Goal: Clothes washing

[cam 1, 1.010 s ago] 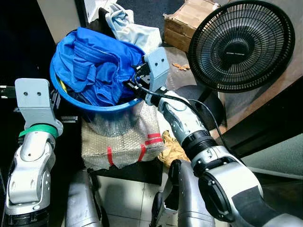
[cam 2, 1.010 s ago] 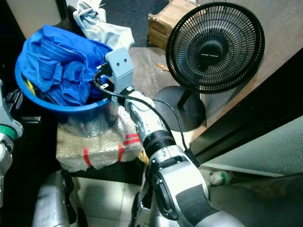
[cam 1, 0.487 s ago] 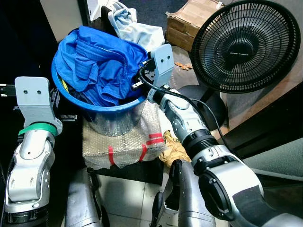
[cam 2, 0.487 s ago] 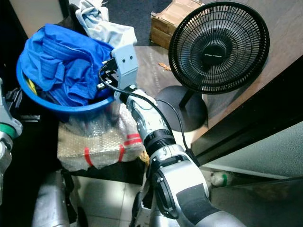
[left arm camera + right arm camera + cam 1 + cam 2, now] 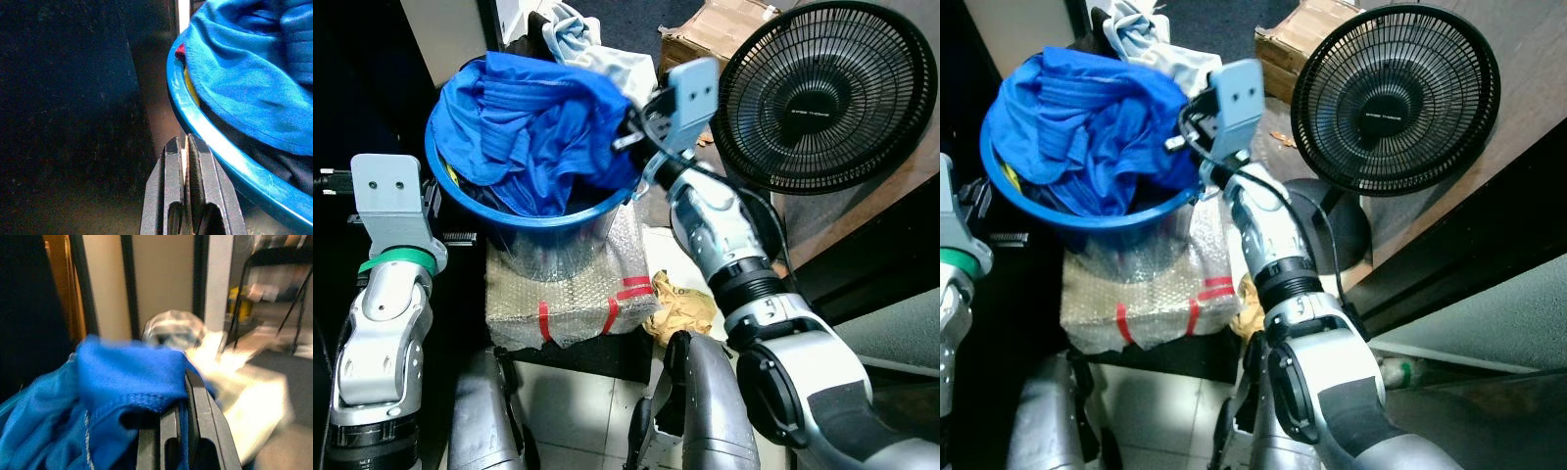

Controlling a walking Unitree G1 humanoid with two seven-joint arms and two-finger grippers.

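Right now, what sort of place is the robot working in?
Probably a cluttered utility or storage corner of a home: a round blue plastic tub heaped with blue clothes, a black floor fan, and a brown cardboard box on the floor.

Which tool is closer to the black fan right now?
Right. The right tool grips the blue garment at the basin's fan-side edge; the left tool sits shut across the basin from the black fan.

My two head eyes look down from above, both taking in the blue basin (image 5: 524, 211) and fan (image 5: 1396, 93). My left wrist camera sits close against the basin's rim; my right looks over the blue cloth (image 5: 124, 377).
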